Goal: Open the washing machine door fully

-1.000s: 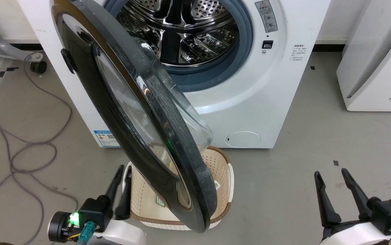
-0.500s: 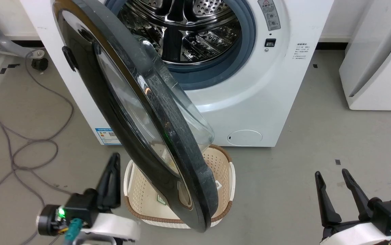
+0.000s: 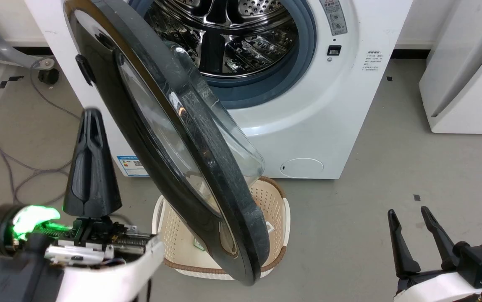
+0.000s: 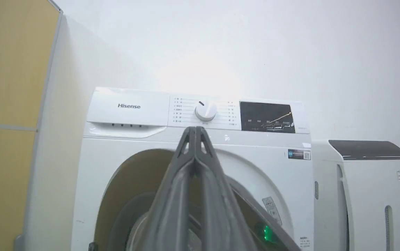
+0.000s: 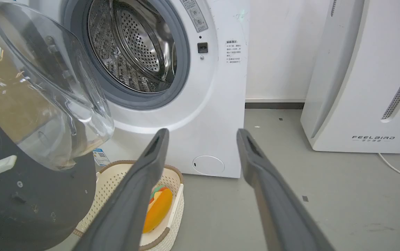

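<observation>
Out front of the washing machine (image 3: 308,117), the washing machine door (image 3: 174,138) stands roughly half open over a basket (image 3: 281,218), full swing not yet done, left gripper (image 3: 91,114) pinched closed, empty, near its outer face, right gripper (image 3: 408,212) spread, empty, well apart.

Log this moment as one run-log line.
washing machine door partly open | left gripper shut, beside door's outer face | right gripper open, clear of door | basket on floor below door

Glossy black washing machine door (image 3: 157,138) swung half open from white washing machine (image 3: 308,126)
</observation>
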Motion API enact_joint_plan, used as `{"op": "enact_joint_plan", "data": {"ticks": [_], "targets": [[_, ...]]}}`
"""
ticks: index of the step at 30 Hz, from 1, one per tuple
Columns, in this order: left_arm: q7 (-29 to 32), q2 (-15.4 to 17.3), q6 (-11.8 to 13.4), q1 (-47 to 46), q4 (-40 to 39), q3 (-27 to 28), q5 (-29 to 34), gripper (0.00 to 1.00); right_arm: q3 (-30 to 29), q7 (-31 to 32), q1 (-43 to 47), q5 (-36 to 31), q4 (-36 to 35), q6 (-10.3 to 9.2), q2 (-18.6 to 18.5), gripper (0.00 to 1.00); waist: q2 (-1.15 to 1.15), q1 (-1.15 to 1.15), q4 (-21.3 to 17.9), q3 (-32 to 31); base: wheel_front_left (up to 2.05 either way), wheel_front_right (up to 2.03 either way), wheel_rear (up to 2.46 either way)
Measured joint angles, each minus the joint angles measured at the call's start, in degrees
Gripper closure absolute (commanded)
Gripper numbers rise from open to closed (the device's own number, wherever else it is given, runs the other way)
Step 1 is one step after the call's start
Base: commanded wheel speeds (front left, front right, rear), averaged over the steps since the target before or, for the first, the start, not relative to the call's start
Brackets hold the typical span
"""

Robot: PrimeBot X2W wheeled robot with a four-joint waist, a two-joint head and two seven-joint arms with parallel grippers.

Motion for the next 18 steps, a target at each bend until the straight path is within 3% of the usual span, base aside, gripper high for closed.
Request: {"op": "enact_joint_plan", "data": {"ticks": [9,18], "targets": [[0.0,-0.5,-2.8,-2.9,-11.3,-9.2,-3.2,1.0,-0.1,-0.2,-0.2,0.0,0.7,0.0,0.0,0.0,0.0,0.0,-0.4,0.1,0.0,0.0,0.0],[4.1,-0.1,-7.0,1.2,-5.3,-25.0,-6.8,1.0,-0.6,-0.2,-0.2,0.0,0.9,0.0,0.0,0.0,0.0,0.0,0.0,-0.7,0.0,0.0,0.0]]}}
